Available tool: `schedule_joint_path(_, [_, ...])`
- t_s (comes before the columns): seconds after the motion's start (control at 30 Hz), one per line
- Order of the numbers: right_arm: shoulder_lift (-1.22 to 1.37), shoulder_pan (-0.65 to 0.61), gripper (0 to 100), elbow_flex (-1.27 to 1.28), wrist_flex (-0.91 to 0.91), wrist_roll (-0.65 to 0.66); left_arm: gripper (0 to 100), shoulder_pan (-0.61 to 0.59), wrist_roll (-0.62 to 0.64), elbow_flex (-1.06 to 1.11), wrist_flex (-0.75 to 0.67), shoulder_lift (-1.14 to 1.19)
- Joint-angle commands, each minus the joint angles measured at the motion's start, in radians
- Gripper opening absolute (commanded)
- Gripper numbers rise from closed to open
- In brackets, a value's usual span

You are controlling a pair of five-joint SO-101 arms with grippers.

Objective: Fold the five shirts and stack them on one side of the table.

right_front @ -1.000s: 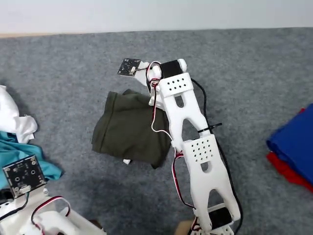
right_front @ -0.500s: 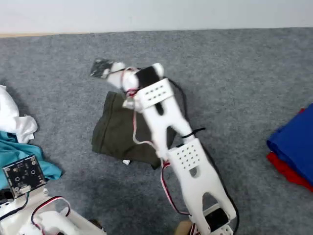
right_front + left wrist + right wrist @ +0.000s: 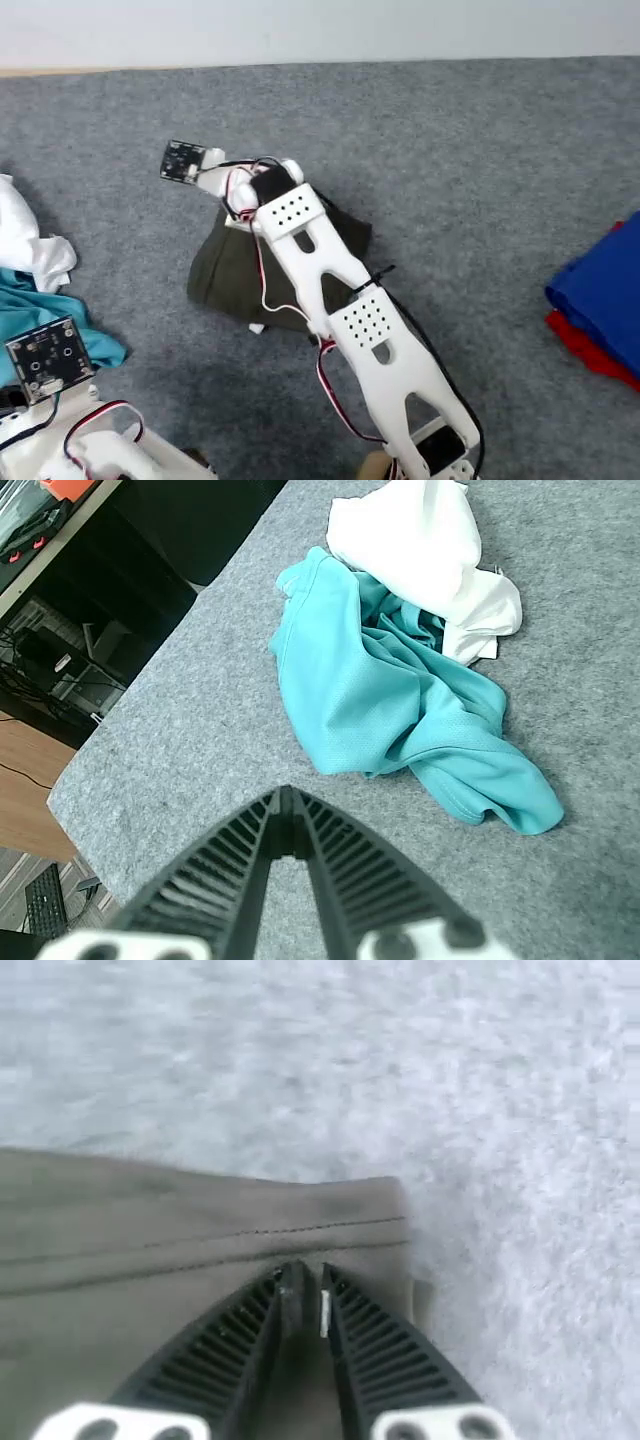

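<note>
Your right gripper (image 3: 300, 1298) just swung left across the olive shirt (image 3: 232, 272) mid-table and sits clenched at its hem. Looks like smoothing, so this fold's nearly done; left gripper (image 3: 287, 802) idles clenched too.

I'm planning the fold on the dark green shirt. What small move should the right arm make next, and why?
Probably open the right gripper and lower it onto the hemmed corner of the dark green shirt: it looks shut over that corner, gripping no cloth that I can see.
</note>
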Motion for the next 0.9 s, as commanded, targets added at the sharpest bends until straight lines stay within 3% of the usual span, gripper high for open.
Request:
schedule_joint_path(0.0, [0.019,0.044,4.2,-0.012,-0.058,0.043,0,-0.006,-0.003,0.001,-0.017,-0.006])
schedule_joint_path(0.37, [-0.056,0.053,4.6,-0.123,-0.03,0.037,0,-0.006,-0.003,0.001,-0.017,-0.006])
schedule_joint_path(0.87, [-0.259,0.002,4.3,-0.224,0.435,-0.094,0,-0.003,-0.003,0.001,-0.017,-0.006])
